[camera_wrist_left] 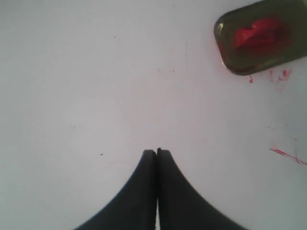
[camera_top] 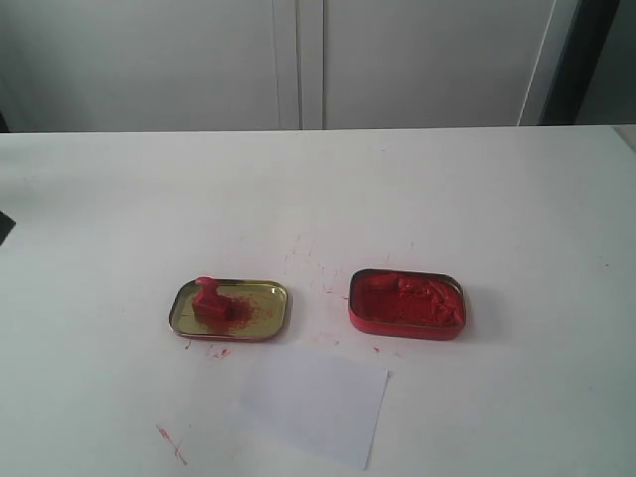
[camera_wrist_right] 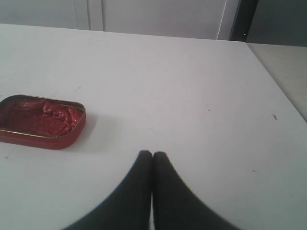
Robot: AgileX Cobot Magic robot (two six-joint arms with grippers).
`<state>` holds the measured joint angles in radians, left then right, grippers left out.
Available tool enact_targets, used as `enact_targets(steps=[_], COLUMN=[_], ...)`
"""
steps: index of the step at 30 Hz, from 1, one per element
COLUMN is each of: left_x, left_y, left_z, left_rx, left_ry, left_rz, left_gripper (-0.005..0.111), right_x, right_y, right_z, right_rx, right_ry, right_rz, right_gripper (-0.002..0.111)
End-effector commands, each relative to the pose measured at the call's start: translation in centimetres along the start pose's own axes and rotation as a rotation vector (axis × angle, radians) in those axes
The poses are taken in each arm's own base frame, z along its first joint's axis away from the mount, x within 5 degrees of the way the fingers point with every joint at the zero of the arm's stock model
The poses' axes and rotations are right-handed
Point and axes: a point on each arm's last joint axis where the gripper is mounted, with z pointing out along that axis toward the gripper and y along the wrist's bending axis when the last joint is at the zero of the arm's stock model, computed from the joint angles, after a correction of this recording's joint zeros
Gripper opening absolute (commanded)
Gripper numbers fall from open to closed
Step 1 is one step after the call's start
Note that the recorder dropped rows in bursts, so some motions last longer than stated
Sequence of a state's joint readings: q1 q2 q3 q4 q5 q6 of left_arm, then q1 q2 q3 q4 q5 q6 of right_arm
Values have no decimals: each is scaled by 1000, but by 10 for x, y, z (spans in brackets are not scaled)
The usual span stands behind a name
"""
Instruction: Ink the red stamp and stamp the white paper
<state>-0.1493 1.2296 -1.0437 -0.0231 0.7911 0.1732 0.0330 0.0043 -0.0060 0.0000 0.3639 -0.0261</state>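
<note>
The red stamp [camera_top: 211, 298] sits inside the shallow gold lid [camera_top: 270, 308], in its left part as the exterior view shows it, among red smears. I cannot tell if it is upright or tilted. The red tin [camera_top: 402, 326] with ink paste is to the right of the lid, apart from it. The white paper [camera_top: 318, 402] lies flat on the desk [camera_top: 447, 189], nearer to the camera, below the gap between lid and tin, touching neither. The left gripper [camera_wrist_left: 157, 152] has its fingers pressed together and holds nothing; it hangs over bare desk, well apart from the lid. The right gripper [camera_wrist_right: 152, 154] is also fully closed and empty, well away from the red tin.
</note>
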Motion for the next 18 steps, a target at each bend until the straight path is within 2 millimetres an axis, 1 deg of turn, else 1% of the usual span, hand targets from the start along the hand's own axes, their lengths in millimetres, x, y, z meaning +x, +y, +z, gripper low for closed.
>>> enact_targets(steps=[1,6,11,18], left_x=[-17,-34,-45,-61], left_y=[-14,-26,-35,-45], left_z=[13,28,43,54], left_rx=[64,105,167,307], left_ry=[64,104,151,120], left_rz=[66,175,274,356], left_gripper=[0,0,0,0], right_x=[0,0,0,0], right_y=[0,0,0,0], right_z=[0,0,0,0], right_rx=[2,2,2,2], right_ry=[-14,-14,-14,-14], right_rz=[3,3,3,3], right_gripper=[0,0,0,0])
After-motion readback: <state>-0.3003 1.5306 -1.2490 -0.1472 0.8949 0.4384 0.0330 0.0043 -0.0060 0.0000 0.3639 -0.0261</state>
